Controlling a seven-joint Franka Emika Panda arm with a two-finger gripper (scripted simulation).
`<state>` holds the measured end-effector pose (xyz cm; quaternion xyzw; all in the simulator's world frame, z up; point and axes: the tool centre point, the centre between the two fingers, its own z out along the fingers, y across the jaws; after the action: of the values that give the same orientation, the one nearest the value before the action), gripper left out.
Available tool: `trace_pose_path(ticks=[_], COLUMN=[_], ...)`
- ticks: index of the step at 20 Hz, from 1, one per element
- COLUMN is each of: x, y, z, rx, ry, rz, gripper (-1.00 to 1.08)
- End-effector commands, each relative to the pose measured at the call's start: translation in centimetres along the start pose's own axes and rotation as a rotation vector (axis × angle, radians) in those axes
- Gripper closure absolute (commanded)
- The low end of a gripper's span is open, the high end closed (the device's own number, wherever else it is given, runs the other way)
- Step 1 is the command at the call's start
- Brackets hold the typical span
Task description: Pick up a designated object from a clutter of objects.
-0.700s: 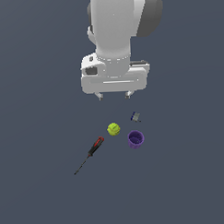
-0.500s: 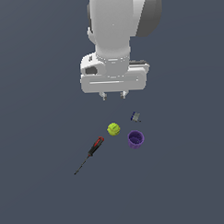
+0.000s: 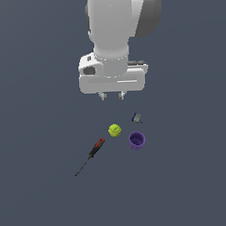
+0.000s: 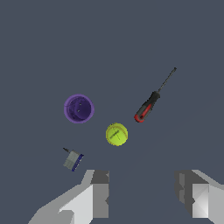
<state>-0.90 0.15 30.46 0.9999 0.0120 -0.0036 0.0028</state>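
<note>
The small round purple cup with ridged sides [image 3: 137, 141] [image 4: 78, 108] stands upright, mouth up, just beside the yellow-green ball [image 3: 114, 130] [image 4: 117, 134], on the exterior view's right of it. The red-and-black-handled screwdriver [image 3: 90, 155] [image 4: 153, 98] lies near the ball on the opposite side. A tiny grey-blue block [image 3: 136, 117] [image 4: 73, 160] sits near the ball (no readable writing on anything). The white gripper [image 3: 112, 95] [image 4: 142, 192] hangs above the ball, fingers spread, holding nothing.

Purple cup [image 3: 137, 141]: matt, plastic-looking. Ball [image 3: 114, 130]: matt yellow-green. Screwdriver [image 3: 91, 155]: red-and-black handle, dark thin shaft. Claw [image 3: 112, 96]: smooth pale grey casing. Counter [image 3: 39, 183]: flat matt slate.
</note>
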Motion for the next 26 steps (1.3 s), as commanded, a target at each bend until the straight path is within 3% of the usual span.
trace_pose_path(ticks=[1, 10, 18, 26], x=[0.2, 2.1, 4.2, 4.7], y=[-0.2, -3.0, -8.2, -12.6], z=[0.4, 4.5, 11.9, 18.0], rx=[-0.001, -0.010, -0.012, -0.001], ry=[-0.001, 0.001, 0.004, 0.007], rz=[-0.004, -0.050, -0.132, -0.196], gripper=[-0.20, -0.20, -0.20, -0.20])
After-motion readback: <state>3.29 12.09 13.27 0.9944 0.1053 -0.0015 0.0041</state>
